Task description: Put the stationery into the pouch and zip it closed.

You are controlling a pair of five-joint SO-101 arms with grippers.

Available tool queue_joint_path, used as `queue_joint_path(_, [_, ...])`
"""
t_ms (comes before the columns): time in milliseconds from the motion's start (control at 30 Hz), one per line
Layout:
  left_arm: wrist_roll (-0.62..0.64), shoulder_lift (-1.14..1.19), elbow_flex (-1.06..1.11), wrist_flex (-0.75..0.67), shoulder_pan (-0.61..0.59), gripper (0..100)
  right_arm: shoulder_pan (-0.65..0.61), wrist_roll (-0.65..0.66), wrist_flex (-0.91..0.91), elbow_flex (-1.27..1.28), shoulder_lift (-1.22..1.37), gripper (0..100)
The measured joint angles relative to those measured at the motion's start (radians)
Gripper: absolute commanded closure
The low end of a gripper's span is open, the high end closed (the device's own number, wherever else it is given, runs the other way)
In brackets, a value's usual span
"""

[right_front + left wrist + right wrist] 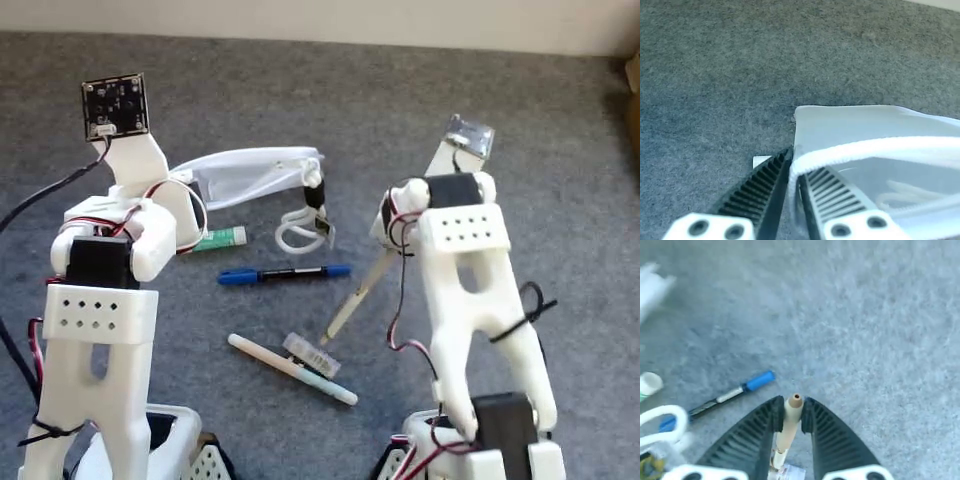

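Left gripper [792, 161] pinches pouch [865, 130] rim; right gripper [792, 414] holds a tilted pen [793, 404].

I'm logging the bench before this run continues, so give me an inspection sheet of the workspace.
Surface: grey carpet.
Job's things: pouch open, gripped at its rim; beige pen gripped; blue marker, white pen and green-labelled tube lying loose.
Clutter: white cord loop beside the pouch.
End effectors: left end effector shut on pouch; right end effector shut on beige pen.
Cables: red and black wires on the arms.
Surroundings: pale strip along the far edge.
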Motion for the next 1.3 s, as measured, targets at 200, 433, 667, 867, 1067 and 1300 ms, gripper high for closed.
queue_joint_path(200, [0.002, 0.000, 0.000, 0.000, 0.000, 99, 0.000, 0.000, 0.002, 0.000, -0.123, 99.5])
queue_joint_path(433, [0.002, 0.000, 0.000, -0.018, 0.000, 99, -0.002, 0.006, 0.002, 0.002, -0.269, 99.5])
queue_joint_path(667, [0.002, 0.000, 0.000, -0.026, 0.000, 99, -0.101, 0.006, 0.002, 0.002, -0.440, 99.5])
queue_joint_path(867, [0.002, 0.000, 0.000, -0.029, 0.000, 99, -0.195, 0.006, 0.002, 0.002, -0.543, 99.5])
queue_joint_path(1067, [0.002, 0.000, 0.000, -0.032, 0.000, 99, -0.262, 0.006, -0.032, 0.002, -0.624, 99.5])
queue_joint_path(1300, [0.002, 0.000, 0.000, -0.032, 0.000, 99, -0.290, 0.080, -0.173, 0.002, -0.689, 99.5])
